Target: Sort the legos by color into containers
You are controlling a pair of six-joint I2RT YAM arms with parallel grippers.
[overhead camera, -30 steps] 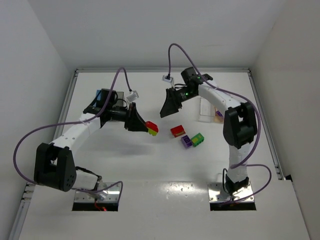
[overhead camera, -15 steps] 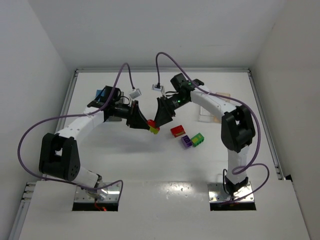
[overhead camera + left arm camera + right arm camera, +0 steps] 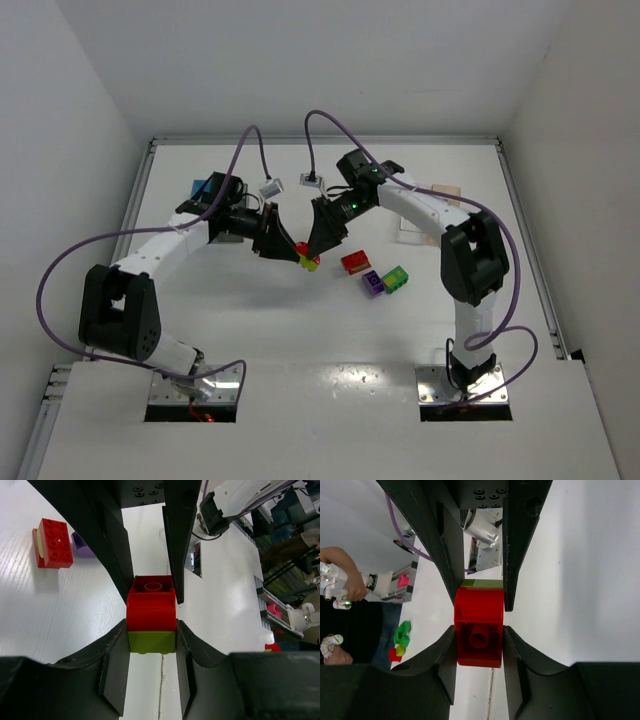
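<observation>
A two-brick lego clump, a red lego (image 3: 301, 248) stuck to a yellow-green lego (image 3: 310, 263), hangs above the table between both grippers. My left gripper (image 3: 151, 647) is shut on the yellow-green lego (image 3: 151, 641), and the red lego (image 3: 151, 605) sticks out beyond it. From the opposite side my right gripper (image 3: 479, 640) is shut on the red lego (image 3: 479, 630), with the yellow-green lego (image 3: 481, 583) at its far end. In the top view the left gripper (image 3: 294, 252) and right gripper (image 3: 314, 248) meet tip to tip. The light blue container (image 3: 205, 187) peeks out behind the left arm.
On the table to the right lie a red brick (image 3: 355, 262), a purple brick (image 3: 372, 283) and a green brick (image 3: 395, 278). A clear bin (image 3: 412, 225) and a tan bin (image 3: 447, 189) are partly hidden behind the right arm. Walls stand left, right and back.
My right gripper swung left to the clump held by the left gripper and shut on its red brick. The left arm shifted slightly right and has kept its grip.
</observation>
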